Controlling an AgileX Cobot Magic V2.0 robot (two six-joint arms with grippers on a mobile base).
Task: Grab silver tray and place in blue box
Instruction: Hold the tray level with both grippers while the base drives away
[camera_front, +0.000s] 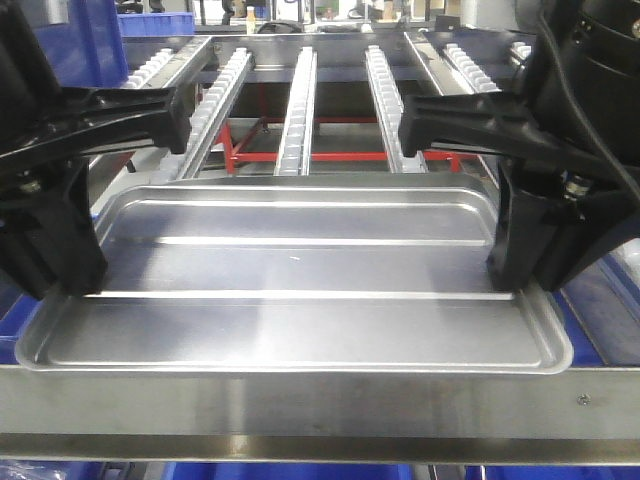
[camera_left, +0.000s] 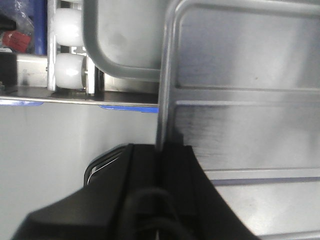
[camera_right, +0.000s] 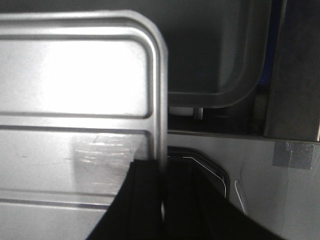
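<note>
- Pinched tight: left claw (camera_left: 160, 155) and right claw (camera_right: 162, 172) hold the silver tray (camera_front: 300, 260) by its end rims above the roller rack.
- Slim holds: uneven lowering may slip it or snag the box lip.

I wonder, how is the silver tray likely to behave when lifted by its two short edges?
The silver tray is probably stiff: raised rim and two ridges brace it. Its polished metal looks slippery, so the left gripper and right gripper, pinching only thin rim, might let it slide. Wide and shallow, it could tilt if lifted unevenly.
</note>
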